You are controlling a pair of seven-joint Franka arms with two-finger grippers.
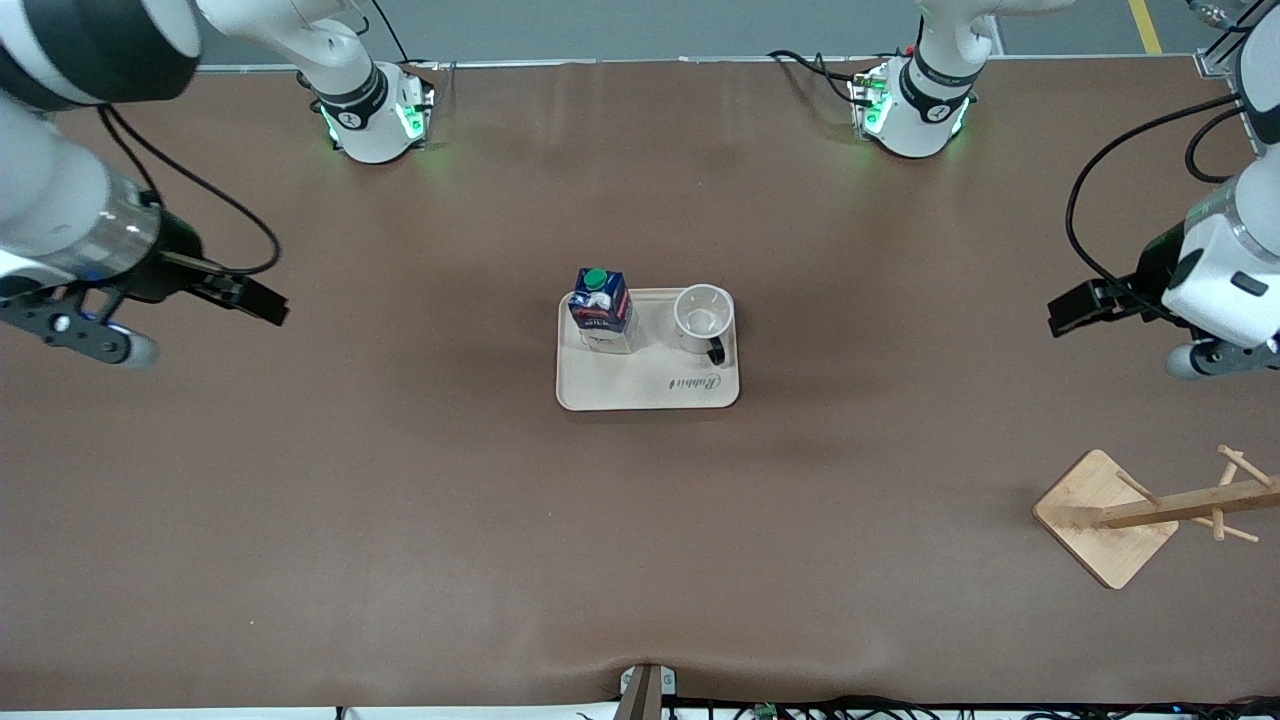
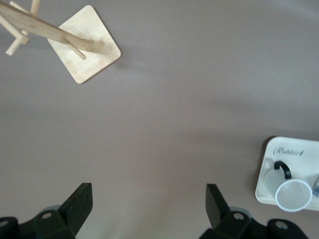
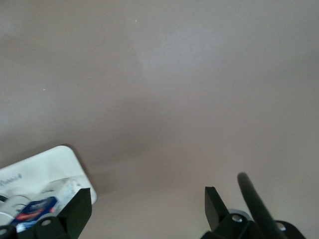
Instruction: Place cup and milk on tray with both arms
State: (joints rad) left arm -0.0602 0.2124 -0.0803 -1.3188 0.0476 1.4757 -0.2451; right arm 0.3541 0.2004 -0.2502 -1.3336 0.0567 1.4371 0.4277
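Front view showed milk (image 1: 602, 310) and cup (image 1: 703, 318) upright on the tray (image 1: 650, 385) mid-bench, left gripper (image 1: 1068, 310) and right gripper (image 1: 262, 300) empty, fingers apart, over opposite ends.

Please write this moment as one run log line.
cup: on tray | milk: on tray | left gripper: open, empty | right gripper: open, empty
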